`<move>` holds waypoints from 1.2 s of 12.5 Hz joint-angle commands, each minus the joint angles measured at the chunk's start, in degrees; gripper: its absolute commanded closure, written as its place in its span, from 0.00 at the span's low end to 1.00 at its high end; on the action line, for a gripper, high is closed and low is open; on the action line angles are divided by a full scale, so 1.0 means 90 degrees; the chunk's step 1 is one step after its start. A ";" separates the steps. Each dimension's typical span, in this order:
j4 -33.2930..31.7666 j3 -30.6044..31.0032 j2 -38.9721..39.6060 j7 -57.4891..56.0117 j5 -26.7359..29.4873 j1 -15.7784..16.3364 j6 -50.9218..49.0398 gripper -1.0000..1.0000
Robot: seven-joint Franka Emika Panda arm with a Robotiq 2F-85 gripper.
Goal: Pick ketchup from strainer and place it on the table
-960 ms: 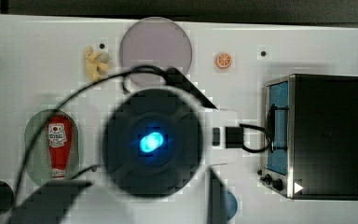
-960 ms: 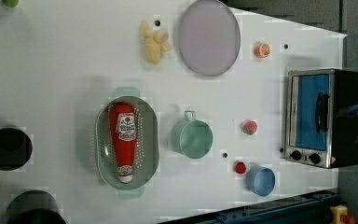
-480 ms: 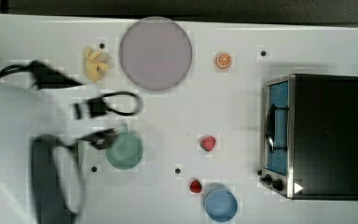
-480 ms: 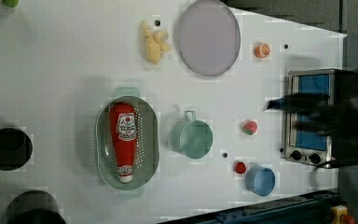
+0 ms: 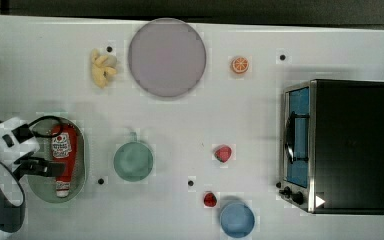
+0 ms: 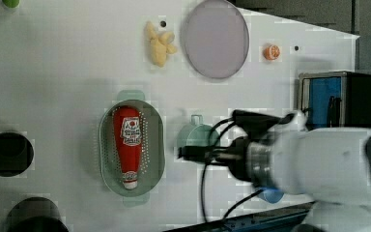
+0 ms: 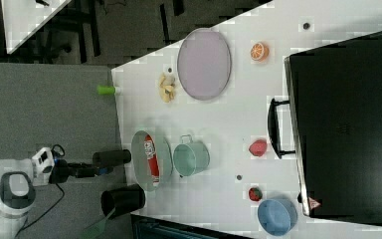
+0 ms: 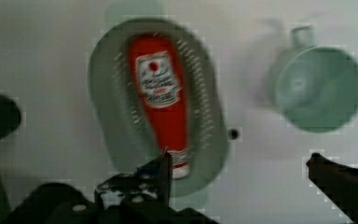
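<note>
My jaws stand wide open above the strainer (image 8: 121,116). The ketchup (image 8: 164,102) lies flat inside it, cap toward me; 1 green cup (image 8: 319,88) sits nearby on the table (image 5: 230,115).

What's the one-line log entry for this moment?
phase: approach | gripper: open, holds nothing | ketchup: lying in strainer, cap toward the left view's bottom | table: no ketchup on it yet

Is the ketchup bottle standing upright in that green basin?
No, the ketchup lies flat on its side along the strainer.
</note>
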 commanded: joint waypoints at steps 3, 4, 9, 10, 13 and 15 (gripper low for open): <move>-0.0787 0.0229 0.0623 0.0173 -0.0600 0.0078 0.1915 0.00; -0.0992 0.0224 0.0775 0.0173 -0.0805 0.0092 0.2373 0.00; -0.1428 0.0188 0.1909 0.0256 -0.1524 0.0112 0.3827 0.00; -0.1422 0.0172 0.2169 0.0341 -0.1618 0.0120 0.4085 0.00; -0.1414 0.0058 0.2818 0.0385 -0.1844 0.0184 0.4645 0.00; -0.1376 -0.0132 0.3116 0.0385 -0.1862 0.0291 0.4751 0.00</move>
